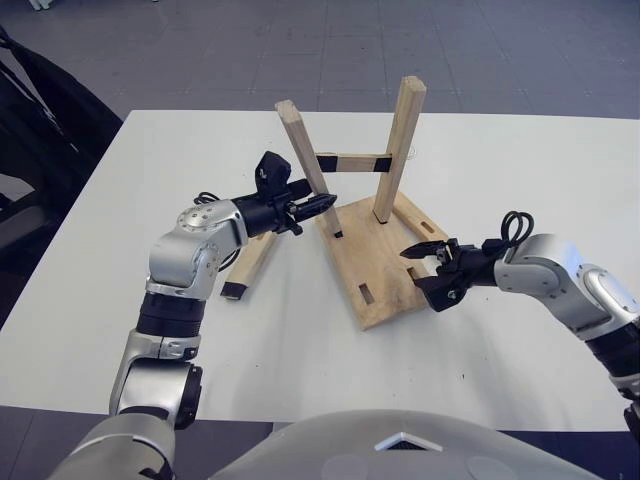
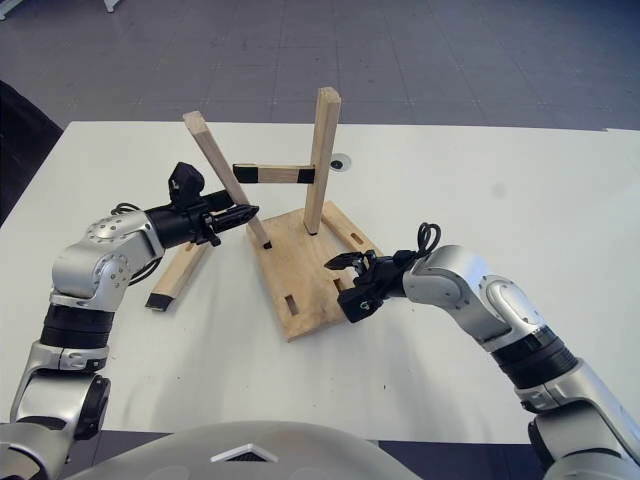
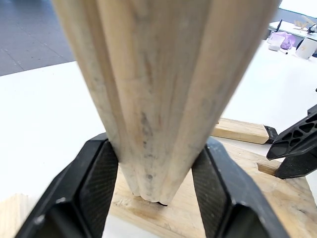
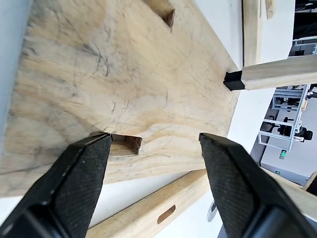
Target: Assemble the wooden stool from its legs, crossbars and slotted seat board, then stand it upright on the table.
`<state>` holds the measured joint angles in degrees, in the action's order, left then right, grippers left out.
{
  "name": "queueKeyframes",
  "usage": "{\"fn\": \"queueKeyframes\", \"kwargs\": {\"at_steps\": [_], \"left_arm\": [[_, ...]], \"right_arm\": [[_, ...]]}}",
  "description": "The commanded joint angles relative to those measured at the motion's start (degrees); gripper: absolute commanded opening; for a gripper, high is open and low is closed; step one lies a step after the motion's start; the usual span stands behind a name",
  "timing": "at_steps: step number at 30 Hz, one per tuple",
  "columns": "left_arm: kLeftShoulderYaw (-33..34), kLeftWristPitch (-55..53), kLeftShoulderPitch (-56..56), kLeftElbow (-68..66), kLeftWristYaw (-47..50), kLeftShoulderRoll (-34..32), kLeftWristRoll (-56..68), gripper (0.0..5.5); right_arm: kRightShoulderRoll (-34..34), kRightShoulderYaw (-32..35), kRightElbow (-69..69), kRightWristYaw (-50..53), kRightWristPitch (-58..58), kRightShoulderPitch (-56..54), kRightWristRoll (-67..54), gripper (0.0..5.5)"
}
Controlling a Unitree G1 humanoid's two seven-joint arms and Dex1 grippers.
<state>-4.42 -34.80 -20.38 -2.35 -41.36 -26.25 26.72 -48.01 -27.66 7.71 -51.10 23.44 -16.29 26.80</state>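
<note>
The right gripper point(image 1: 415, 267) is nearest. Its jaws are spread wide and hold nothing. They straddle the near right edge of the seat board point(image 1: 372, 262), with one finger point(image 4: 74, 183) just beside an empty slot point(image 4: 125, 145). Whether it touches the wood cannot be told.

The left gripper point(image 1: 322, 203) is clamped on the leaning leg point(image 1: 303, 158), low on its length, with a pad point(image 3: 101, 181) pressed against each side.

The seat board lies flat on the white table point(image 1: 150, 180), turned at an angle, pale wood with a second empty slot point(image 1: 366, 292) near its front corner. The leaning leg's black-tipped foot sits at the board's left side and the leg tilts away to the left. An upright leg point(image 1: 400, 145) stands at the board's far side. A short crossbar point(image 1: 352, 161) with black ends juts from the upright leg toward the leaning one.

A loose wooden piece point(image 1: 255, 262) lies on the table under the left arm. Another bar point(image 1: 425, 218) lies along the board's far right edge.
</note>
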Motion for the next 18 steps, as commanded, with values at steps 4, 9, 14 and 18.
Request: {"fn": "queueKeyframes", "kwargs": {"at_steps": [4,9,14,18], "left_arm": [[1.2,5.8,12.1,-3.7,-0.3,-1.0,-3.0,2.10],[1.9,10.3,13.4,-7.0,-1.6,-0.8,-2.8,2.10],[2.4,8.1,11.9,-11.1,-1.5,0.8,-1.0,2.10],[2.6,5.8,11.3,-13.3,-1.4,1.1,0.5,2.10]], "right_arm": [[0.0,-2.0,-0.8,-3.2,-0.1,2.7,-0.2,3.26],[-0.8,-2.4,-3.3,-3.1,1.2,2.4,0.8,3.26],[-1.5,-2.8,-6.3,-1.9,4.3,2.4,3.1,3.26],[-1.9,-3.3,-8.2,-1.0,6.3,2.6,4.8,3.26]]}}
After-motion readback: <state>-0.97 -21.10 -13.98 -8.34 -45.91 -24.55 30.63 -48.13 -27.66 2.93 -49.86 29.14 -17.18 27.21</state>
